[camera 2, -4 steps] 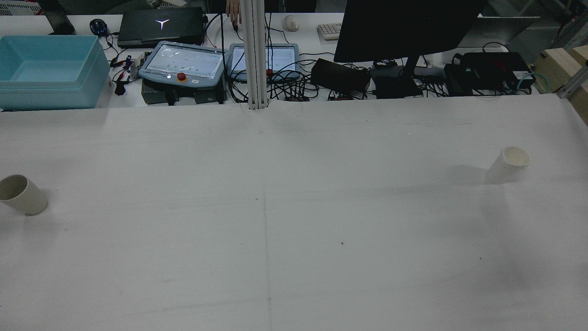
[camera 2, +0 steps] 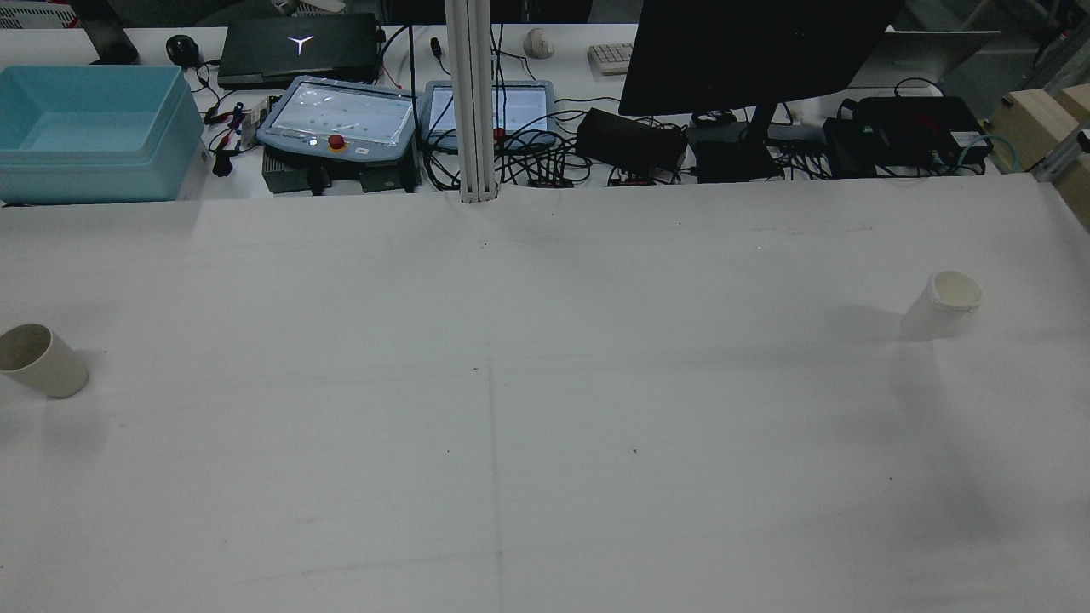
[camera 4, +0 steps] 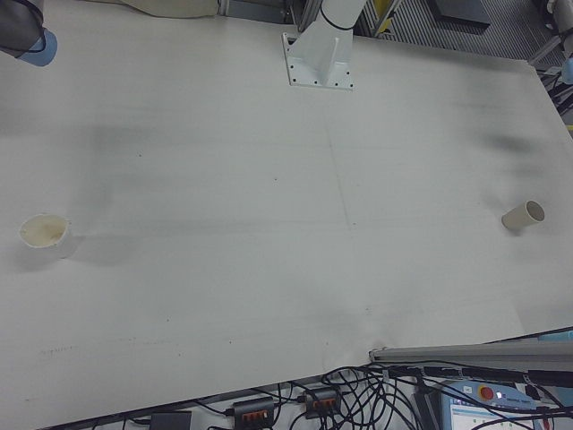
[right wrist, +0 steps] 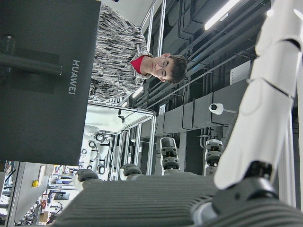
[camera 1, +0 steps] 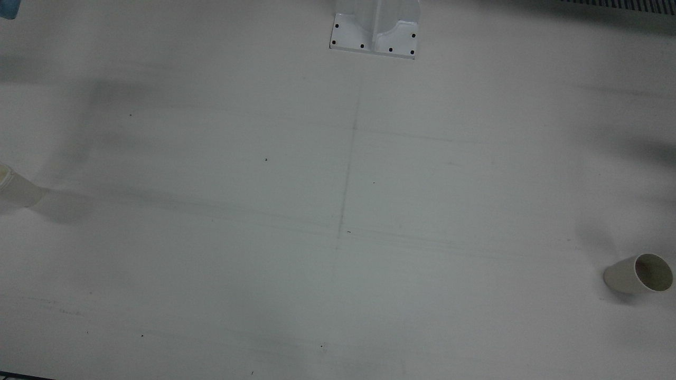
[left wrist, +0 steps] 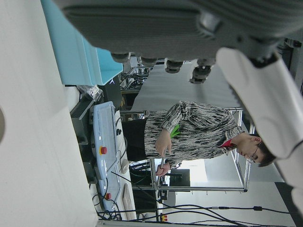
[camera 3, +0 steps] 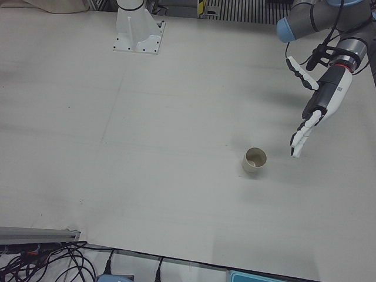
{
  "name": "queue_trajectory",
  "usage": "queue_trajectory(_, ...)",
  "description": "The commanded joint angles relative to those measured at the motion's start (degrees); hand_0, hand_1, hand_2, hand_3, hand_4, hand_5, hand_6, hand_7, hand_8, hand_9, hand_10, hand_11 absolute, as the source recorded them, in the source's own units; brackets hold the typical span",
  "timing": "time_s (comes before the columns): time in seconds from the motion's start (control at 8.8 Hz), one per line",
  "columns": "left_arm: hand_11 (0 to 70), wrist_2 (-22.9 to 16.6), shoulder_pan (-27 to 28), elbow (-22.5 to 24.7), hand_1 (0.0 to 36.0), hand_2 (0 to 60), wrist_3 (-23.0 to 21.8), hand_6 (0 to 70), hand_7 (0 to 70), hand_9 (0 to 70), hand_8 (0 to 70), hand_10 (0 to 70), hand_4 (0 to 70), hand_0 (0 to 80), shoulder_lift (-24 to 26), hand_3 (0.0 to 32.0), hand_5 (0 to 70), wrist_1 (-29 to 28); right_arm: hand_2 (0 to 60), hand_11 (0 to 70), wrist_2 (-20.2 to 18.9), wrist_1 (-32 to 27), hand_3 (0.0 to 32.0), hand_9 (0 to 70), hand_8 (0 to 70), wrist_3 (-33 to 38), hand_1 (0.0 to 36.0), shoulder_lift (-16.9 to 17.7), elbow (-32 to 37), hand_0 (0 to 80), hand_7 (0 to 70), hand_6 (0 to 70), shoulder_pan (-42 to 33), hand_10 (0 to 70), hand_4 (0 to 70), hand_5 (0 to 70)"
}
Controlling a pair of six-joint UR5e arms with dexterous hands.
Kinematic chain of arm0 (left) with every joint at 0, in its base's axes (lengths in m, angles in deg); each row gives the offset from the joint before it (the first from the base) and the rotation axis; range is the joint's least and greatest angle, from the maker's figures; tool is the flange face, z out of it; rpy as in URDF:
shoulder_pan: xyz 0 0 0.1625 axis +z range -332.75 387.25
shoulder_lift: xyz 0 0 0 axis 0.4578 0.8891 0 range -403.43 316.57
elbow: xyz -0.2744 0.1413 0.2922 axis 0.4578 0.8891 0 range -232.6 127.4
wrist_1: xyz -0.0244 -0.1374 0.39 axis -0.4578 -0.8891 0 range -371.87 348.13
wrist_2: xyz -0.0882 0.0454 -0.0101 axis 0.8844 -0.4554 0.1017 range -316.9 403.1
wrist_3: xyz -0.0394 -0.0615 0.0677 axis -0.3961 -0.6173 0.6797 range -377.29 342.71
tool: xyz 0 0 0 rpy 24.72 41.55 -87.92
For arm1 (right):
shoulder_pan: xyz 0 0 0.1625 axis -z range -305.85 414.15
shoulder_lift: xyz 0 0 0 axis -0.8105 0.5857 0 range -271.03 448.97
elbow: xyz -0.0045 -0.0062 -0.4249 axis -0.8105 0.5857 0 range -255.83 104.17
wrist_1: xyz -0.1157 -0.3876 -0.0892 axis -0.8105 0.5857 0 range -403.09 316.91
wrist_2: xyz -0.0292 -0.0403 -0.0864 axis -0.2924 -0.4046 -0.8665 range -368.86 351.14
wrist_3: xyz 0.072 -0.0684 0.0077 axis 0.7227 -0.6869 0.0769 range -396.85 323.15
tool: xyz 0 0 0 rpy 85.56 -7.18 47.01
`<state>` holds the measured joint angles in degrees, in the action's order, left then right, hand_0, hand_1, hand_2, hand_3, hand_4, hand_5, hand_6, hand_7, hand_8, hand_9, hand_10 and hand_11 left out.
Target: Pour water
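Observation:
A beige paper cup (camera 2: 38,362) stands upright at the table's left edge in the rear view. It also shows in the front view (camera 1: 639,274), the left-front view (camera 3: 254,160) and the right-front view (camera 4: 523,216). A white cup (camera 2: 941,305) stands upright at the right, also in the front view (camera 1: 16,187) and the right-front view (camera 4: 45,235). My left hand (camera 3: 320,106) hangs open above the table, to the right of the beige cup in the left-front view, apart from it. My right hand (right wrist: 265,94) shows only in its own view, fingers straight, holding nothing.
A blue bin (camera 2: 94,128), teach pendants (camera 2: 341,119), a monitor (camera 2: 749,51) and cables lie beyond the table's far edge. A white post (camera 2: 473,102) stands at the far middle. An arm pedestal base (camera 1: 375,31) sits at the near-robot edge.
Both cups stand where they were. A person's hand at the far desk has drawn out of view.

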<state>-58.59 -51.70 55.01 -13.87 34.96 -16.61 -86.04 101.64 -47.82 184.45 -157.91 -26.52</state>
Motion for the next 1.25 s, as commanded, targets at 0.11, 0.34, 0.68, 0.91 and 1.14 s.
queue_trajectory(0.11, 0.1, 5.7, 0.5, -25.6, 4.9, 0.0, 14.3, 1.2, 3.8, 0.0, 0.0, 0.0, 17.6, 49.4, -2.6, 3.8, 0.0, -31.2, 5.3, 3.7, 0.8, 0.1, 19.2, 1.3, 0.0, -0.6, 18.2, -0.1, 1.8, 52.3, 13.7, 3.9, 7.3, 1.2, 1.3, 6.5)
queue_trajectory(0.34, 6.7, 5.5, 0.9, -32.5, 26.0, 0.0, 22.6, 2.1, 4.3, 0.0, 0.0, 2.2, 16.9, 80.0, -1.6, 0.0, 0.0, -36.8, 7.0, 5.0, 1.1, 1.4, 18.8, 2.0, 0.1, -0.9, 19.7, -0.6, 1.4, 53.9, 17.3, 5.7, 11.6, 2.0, 4.3, 7.2)
queue_trajectory(0.68, 6.2, 5.2, 6.2, -36.2, 22.3, 0.0, 27.1, 3.2, 5.5, 0.0, 0.0, 2.2, 18.4, 71.8, 4.5, 0.0, 0.0, -34.6, 6.0, 5.9, 4.2, 2.2, 18.8, 2.1, 0.0, -0.8, 19.9, -1.0, -0.3, 54.3, 17.7, 5.4, 16.4, 2.6, 3.1, 7.2)
queue_trajectory(0.91, 4.7, 5.3, 8.4, -36.2, 19.8, 0.0, 27.4, 3.5, 6.0, 0.0, 0.0, 1.4, 19.4, 63.0, 6.0, 0.0, 0.0, -32.0, 5.9, 5.5, 4.2, 2.3, 19.0, 1.9, 0.0, -0.9, 20.1, -0.9, -1.4, 54.3, 16.6, 4.7, 16.9, 2.3, 2.3, 7.1)
queue_trajectory(1.14, 1.2, 5.4, 9.8, -36.7, 13.5, 0.0, 27.4, 3.2, 5.5, 0.0, 0.0, 0.0, 19.5, 53.9, 9.5, 0.0, 0.0, -28.6, 5.5, 4.3, 4.2, 2.2, 19.6, 2.0, 0.0, -0.8, 20.2, -0.8, -1.8, 54.5, 17.1, 4.7, 16.9, 1.5, 2.9, 7.1)
